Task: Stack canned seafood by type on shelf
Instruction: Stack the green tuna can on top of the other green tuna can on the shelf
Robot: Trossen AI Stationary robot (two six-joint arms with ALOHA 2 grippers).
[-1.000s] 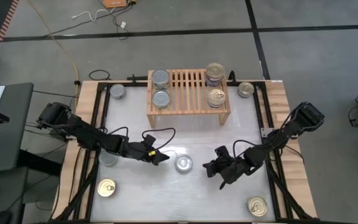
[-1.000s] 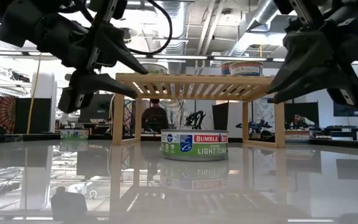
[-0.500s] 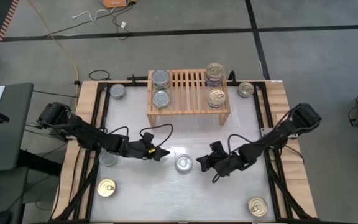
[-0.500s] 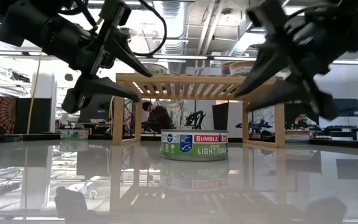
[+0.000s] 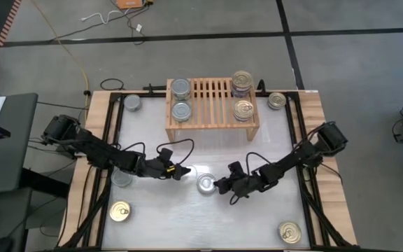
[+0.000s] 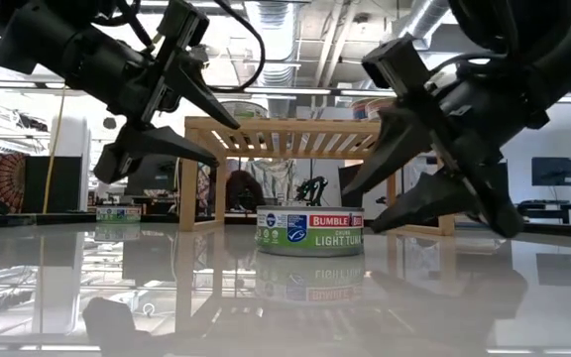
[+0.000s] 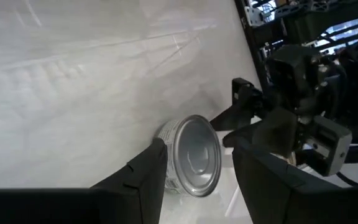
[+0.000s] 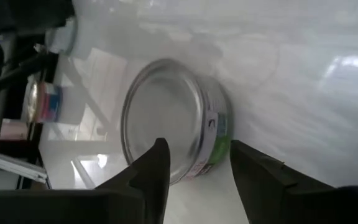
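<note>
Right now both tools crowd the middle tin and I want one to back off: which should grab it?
Probably right: the right tool is open, almost at the silver tin. The left tool sits farther off.

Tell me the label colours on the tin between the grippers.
White, green and red on the tin; clearest in the low view.

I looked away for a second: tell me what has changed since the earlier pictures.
The right hand has slid left across the table to the silver-topped tin in the middle, fingers open, not yet gripping. The left hand edged slightly closer to it, also open. The tin, the shelf and its cans stayed put.
</note>
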